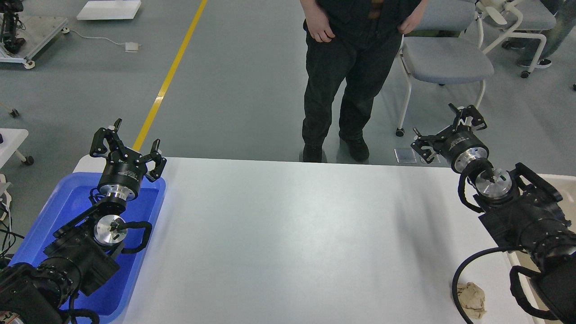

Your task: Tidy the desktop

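White desktop (288, 234) below, between both grippers; left fingers (100, 137) spread wide, right fingers (470, 112) spread, empty.

The table (288, 234) is smooth white with a slight sheen. The tray (148, 234) looks like glossy blue plastic. Both arms are matt black with bright brushed-metal rings by the wrists. The beige lump (472, 299) looks like crumpled paper or cloth, can't tell which. The floor (243, 76) is smooth grey.
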`<action>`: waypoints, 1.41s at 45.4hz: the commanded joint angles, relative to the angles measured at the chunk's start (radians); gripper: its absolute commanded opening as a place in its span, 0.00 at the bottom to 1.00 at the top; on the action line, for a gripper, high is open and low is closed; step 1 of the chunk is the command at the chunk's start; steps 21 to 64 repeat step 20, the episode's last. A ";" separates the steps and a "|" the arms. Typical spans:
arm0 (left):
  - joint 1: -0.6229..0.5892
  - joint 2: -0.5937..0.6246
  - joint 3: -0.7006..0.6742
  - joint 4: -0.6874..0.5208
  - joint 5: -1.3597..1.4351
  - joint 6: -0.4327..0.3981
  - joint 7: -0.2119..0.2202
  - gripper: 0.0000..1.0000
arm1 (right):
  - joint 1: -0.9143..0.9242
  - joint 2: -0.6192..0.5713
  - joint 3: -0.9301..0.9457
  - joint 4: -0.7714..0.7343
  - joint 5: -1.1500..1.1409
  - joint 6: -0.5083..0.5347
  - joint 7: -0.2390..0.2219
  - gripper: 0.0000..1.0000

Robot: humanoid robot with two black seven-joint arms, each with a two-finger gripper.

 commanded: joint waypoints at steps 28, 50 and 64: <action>0.000 0.000 0.000 0.000 0.000 0.000 0.000 1.00 | -0.055 0.123 -0.007 -0.003 0.010 0.145 0.016 1.00; 0.000 0.000 0.000 0.000 0.000 0.000 0.000 1.00 | -0.055 0.123 -0.007 -0.003 0.010 0.145 0.016 1.00; 0.000 0.000 0.000 0.000 0.000 0.000 0.000 1.00 | -0.055 0.123 -0.007 -0.003 0.010 0.145 0.016 1.00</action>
